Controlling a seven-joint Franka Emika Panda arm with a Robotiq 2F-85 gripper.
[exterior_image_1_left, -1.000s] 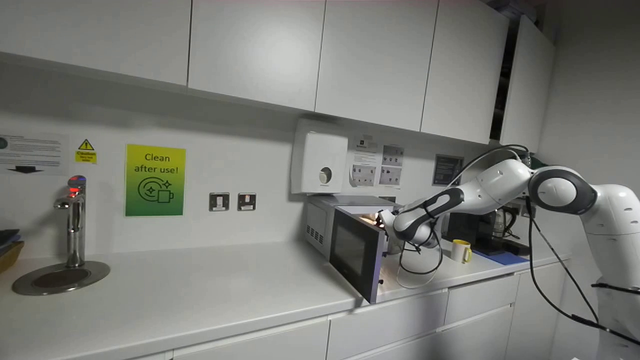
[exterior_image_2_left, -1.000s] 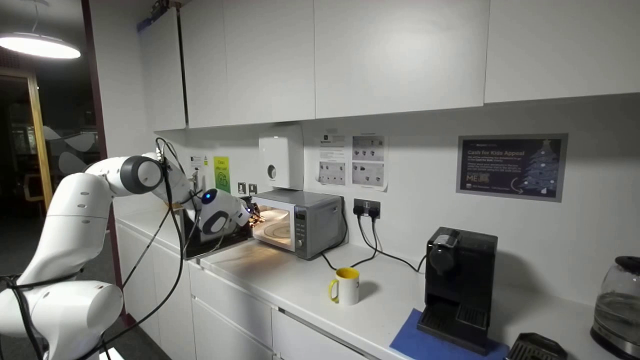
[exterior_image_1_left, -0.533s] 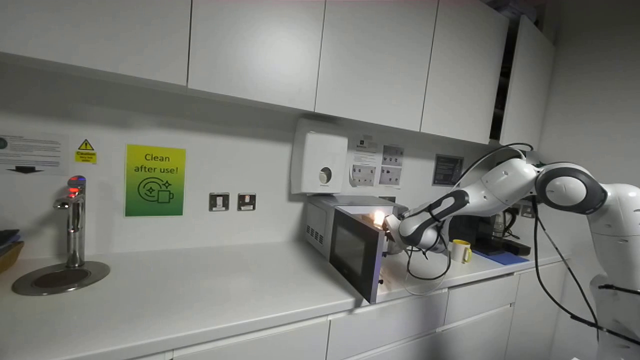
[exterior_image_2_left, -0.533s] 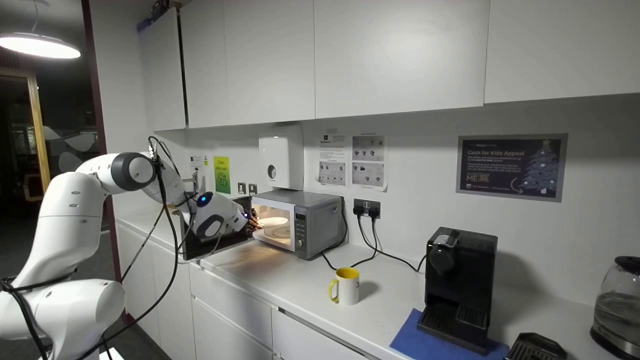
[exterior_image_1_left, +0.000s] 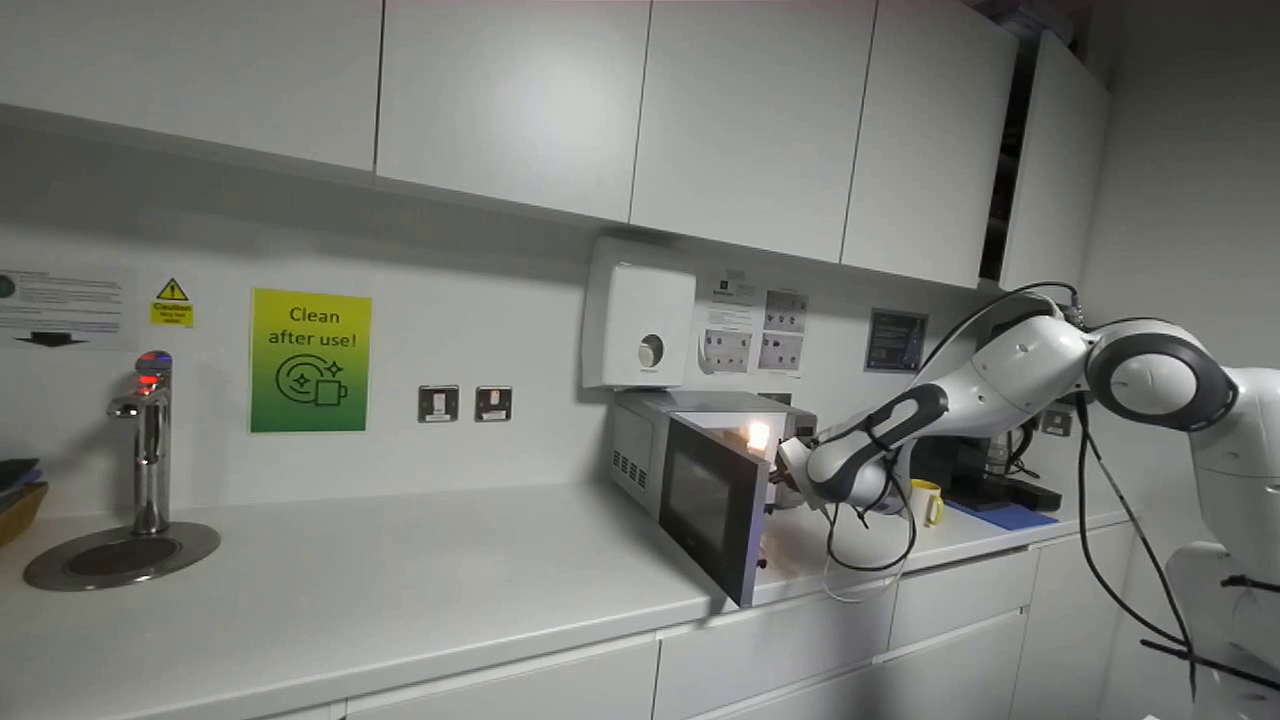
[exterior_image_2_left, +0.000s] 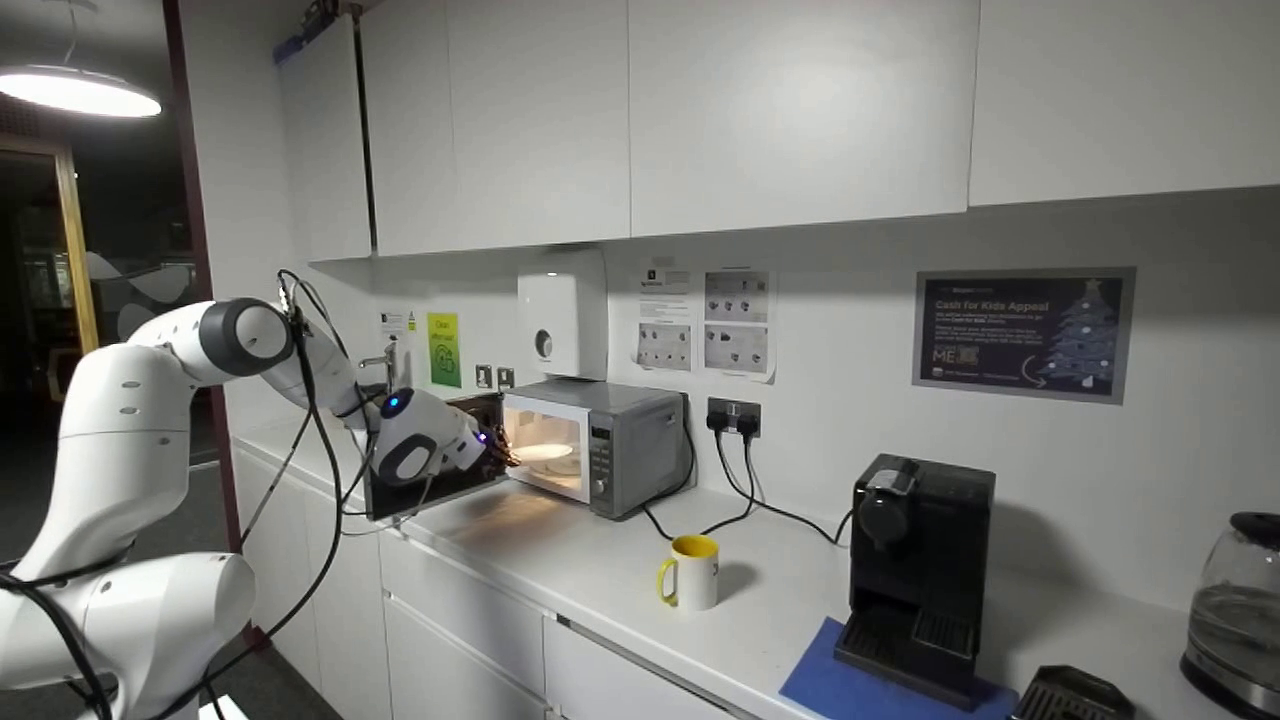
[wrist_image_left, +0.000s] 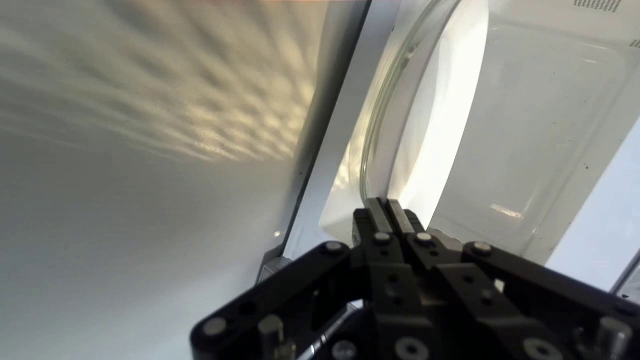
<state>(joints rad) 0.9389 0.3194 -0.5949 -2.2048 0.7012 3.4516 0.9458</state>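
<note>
Had gripper (wrist_image_left: 383, 201) pressed near-together, pinching edge of white plate (wrist_image_left: 446, 112), upper ctr-right of wrist view; just L of centre in an exterior view, at mouth of lit microwave (exterior_image_2_left: 600, 447). Couldn't tell if touching glass turntable (wrist_image_left: 371, 137). Looked thin, light, prob. stiff; couldn't ID mat'l, so judged slick & poss. brittle. Was best gripped at rim, square across edge, deep enough to stop twist/droop.

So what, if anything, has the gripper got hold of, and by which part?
The gripper is holding a white dish, pinched by its rim at the edge nearest the wrist camera.
</note>
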